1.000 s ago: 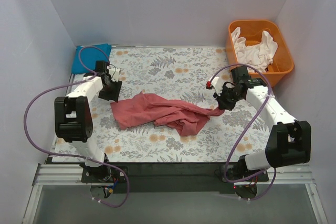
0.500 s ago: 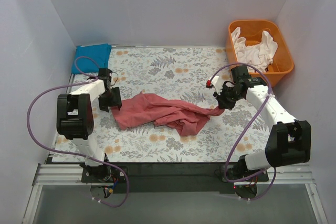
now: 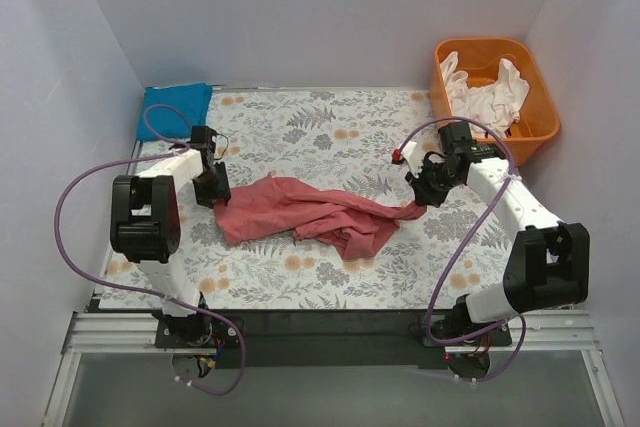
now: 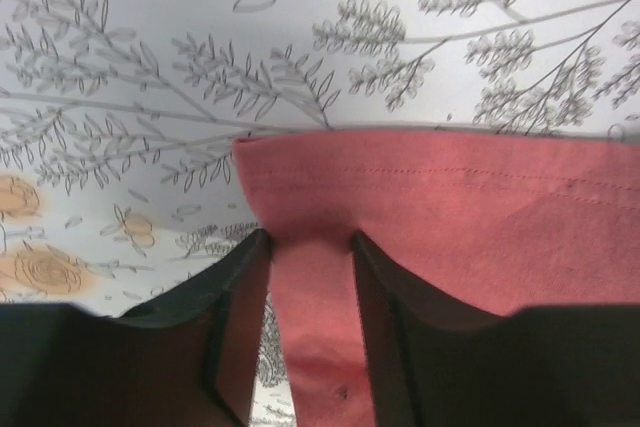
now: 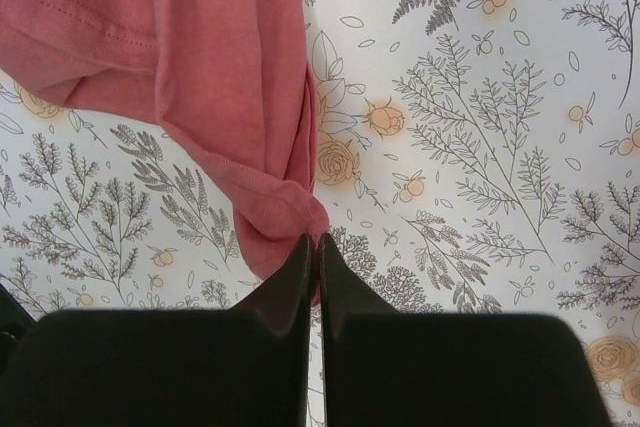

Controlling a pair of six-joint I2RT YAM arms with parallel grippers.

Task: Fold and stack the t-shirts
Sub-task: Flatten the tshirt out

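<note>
The rose-red t-shirt (image 3: 300, 212) lies crumpled and stretched across the middle of the floral mat. My left gripper (image 3: 215, 194) sits at its left corner. In the left wrist view the hemmed corner of the red shirt (image 4: 480, 217) bunches between the jaws of the left gripper (image 4: 310, 237), filling the gap and touching both. My right gripper (image 3: 425, 197) pinches the shirt's right tip. In the right wrist view the right gripper (image 5: 318, 239) is shut on a fold of the red shirt (image 5: 230, 57). The bright blue t-shirt (image 3: 172, 107) lies folded at the back left corner.
An orange tub (image 3: 540, 127) holding white cloths (image 3: 490, 97) stands at the back right, just behind my right arm. White walls close in the left, back and right sides. The mat's near edge meets a black rail in front of the arm bases.
My left gripper lowered onto the shirt's left corner, and its jaws narrowed around the fabric. The right gripper kept its pinch and barely shifted.
</note>
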